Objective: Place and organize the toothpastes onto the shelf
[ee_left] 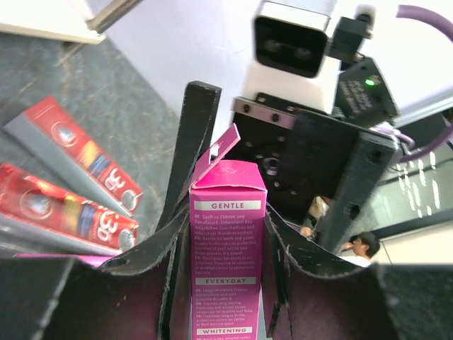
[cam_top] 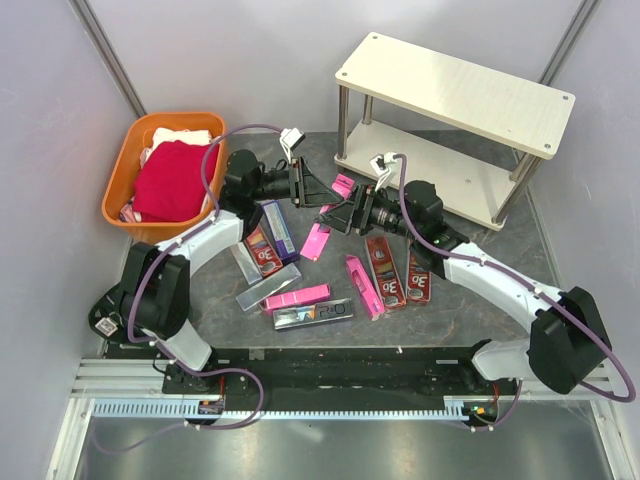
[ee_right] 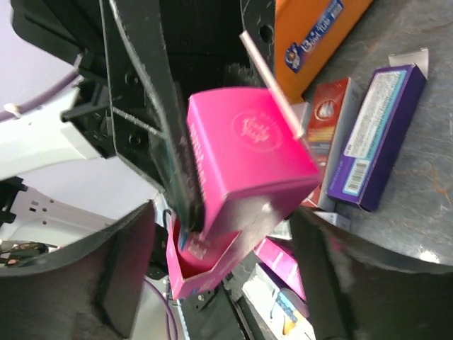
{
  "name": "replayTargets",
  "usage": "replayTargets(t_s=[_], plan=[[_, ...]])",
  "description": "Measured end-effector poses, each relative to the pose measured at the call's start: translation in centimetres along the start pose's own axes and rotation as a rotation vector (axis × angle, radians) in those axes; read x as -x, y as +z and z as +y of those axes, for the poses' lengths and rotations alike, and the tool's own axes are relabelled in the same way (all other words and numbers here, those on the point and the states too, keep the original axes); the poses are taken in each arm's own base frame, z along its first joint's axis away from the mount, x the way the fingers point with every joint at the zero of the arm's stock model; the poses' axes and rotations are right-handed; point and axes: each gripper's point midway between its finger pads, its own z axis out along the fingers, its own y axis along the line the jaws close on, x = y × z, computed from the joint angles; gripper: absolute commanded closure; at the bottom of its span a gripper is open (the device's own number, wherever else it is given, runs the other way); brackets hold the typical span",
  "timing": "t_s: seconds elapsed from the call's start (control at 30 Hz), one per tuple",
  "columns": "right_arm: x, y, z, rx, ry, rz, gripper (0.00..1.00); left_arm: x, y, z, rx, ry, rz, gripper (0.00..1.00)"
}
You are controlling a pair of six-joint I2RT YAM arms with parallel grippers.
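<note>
My left gripper (cam_top: pixel 320 190) is shut on a bright pink toothpaste carton (cam_top: pixel 343 185), held above the middle of the table. In the left wrist view the carton (ee_left: pixel 226 241) stands pinched between both fingers, its end flap loose. My right gripper (cam_top: pixel 335 215) faces the left one head-on. Its jaws are open, one on each side of the same carton (ee_right: pixel 248 156), with a gap on both sides. The shelf (cam_top: pixel 455 90) stands at the back right, and both boards look bare. Several more toothpastes lie on the table: dark red (cam_top: pixel 383 270), pink (cam_top: pixel 298 296), silver (cam_top: pixel 312 314) and purple (cam_top: pixel 280 228).
An orange basket (cam_top: pixel 125 190) holding red cloth (cam_top: pixel 170 180) sits at the back left. Grey walls close in the left and right sides. The loose cartons spread across the table between the two arms, below the grippers.
</note>
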Motion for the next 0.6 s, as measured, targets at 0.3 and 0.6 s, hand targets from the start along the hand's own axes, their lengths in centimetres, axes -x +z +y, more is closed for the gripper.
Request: replayTargets(t_s=[0.3,0.6], plan=[[0.3,0.4,2.1,0.109,0.034,0.000,0.61,0.1,-0.3,-2.8,-0.115,0.032,-0.016,0.79],[0.5,0.4,2.8,0.135,0.038,-0.002,0.85,0.2,-0.5,-3.6,-0.163,0.053,-0.028,0.75]])
